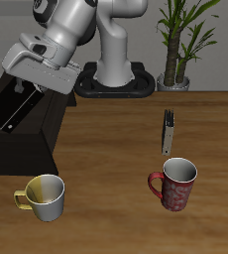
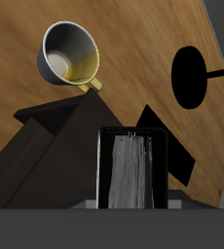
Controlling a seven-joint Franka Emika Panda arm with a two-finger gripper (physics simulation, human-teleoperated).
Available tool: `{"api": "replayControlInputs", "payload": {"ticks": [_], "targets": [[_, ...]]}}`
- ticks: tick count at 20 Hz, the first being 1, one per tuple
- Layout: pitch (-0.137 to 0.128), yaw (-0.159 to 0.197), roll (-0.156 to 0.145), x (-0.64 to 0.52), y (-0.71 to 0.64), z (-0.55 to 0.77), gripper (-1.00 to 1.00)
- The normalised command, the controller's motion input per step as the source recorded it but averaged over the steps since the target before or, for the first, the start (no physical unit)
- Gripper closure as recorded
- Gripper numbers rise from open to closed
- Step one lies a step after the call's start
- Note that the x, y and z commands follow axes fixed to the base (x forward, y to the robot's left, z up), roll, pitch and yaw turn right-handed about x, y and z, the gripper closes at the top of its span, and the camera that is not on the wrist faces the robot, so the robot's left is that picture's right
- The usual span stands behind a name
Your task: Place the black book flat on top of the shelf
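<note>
My gripper (image 1: 29,83) is shut on the black book (image 1: 13,105) and holds it tilted in the air over the shelf (image 1: 27,149), a low black-brown cabinet at the table's side. The book's lower edge is close above the shelf's flat top; I cannot tell whether they touch. In the wrist view the book (image 2: 131,185) shows its pale page edges between my gripper's (image 2: 132,141) two fingers, with the shelf (image 2: 46,146) right beneath.
A yellow mug (image 1: 44,196) (image 2: 70,55) stands in front of the shelf near the table's front edge. A red mug (image 1: 173,186) stands mid-table, with a small grey book (image 1: 169,131) upright behind it. A potted plant (image 1: 177,45) stands at the back.
</note>
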Motion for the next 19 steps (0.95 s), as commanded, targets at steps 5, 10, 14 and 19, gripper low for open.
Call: {"api": "replayControlInputs", "payload": {"ticks": [5, 10, 14, 19], "targets": [[0.109, -0.079, 0.079, 0.09, 0.33, -0.27, -1.00], [0.048, -0.059, 0.125, -0.02, 0.53, 0.01, -1.00], [-0.005, -0.056, 0.127, -0.17, 0.45, 0.28, -1.00], [-0.058, -0.052, 0.068, -0.17, 0.29, 0.37, -1.00]]}}
